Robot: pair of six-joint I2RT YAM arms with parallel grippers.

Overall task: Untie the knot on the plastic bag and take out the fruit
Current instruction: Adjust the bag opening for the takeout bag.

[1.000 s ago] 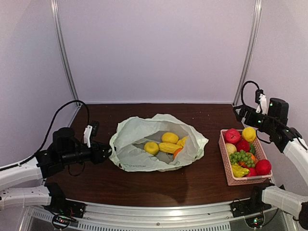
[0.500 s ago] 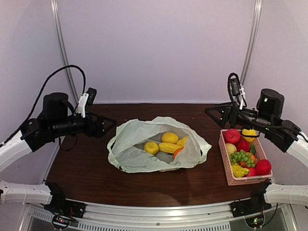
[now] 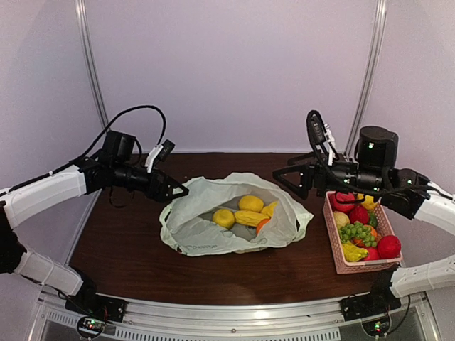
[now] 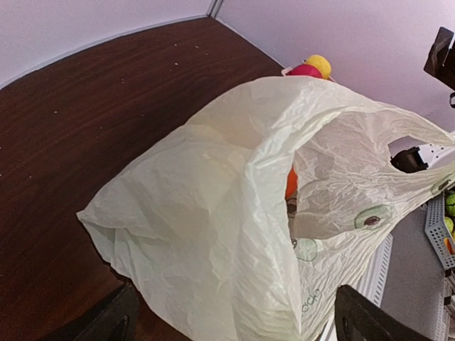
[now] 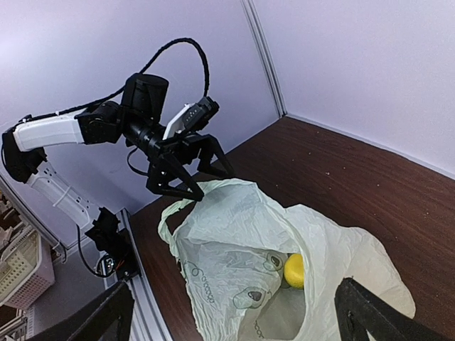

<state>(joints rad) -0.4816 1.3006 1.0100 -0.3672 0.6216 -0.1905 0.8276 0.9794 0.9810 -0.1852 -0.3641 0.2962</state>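
Pale green bag point(image 3: 213, 231) lies open at the middle of the table point(image 3: 135, 245), fruit point(image 3: 245, 211) toward its right side, between two spread, empty claws: left gripper point(image 3: 179, 192) hovers over its left rim, right gripper point(image 3: 288, 181) over its far right rim, nearer the fruit.

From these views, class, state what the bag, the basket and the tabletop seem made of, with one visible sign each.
Plastic bag: thin pale-green film, crinkled and translucent. Basket: probably moulded pink plastic, with slatted walls. Table: dark, wood-look, with faint grain streaks; possibly veneer.
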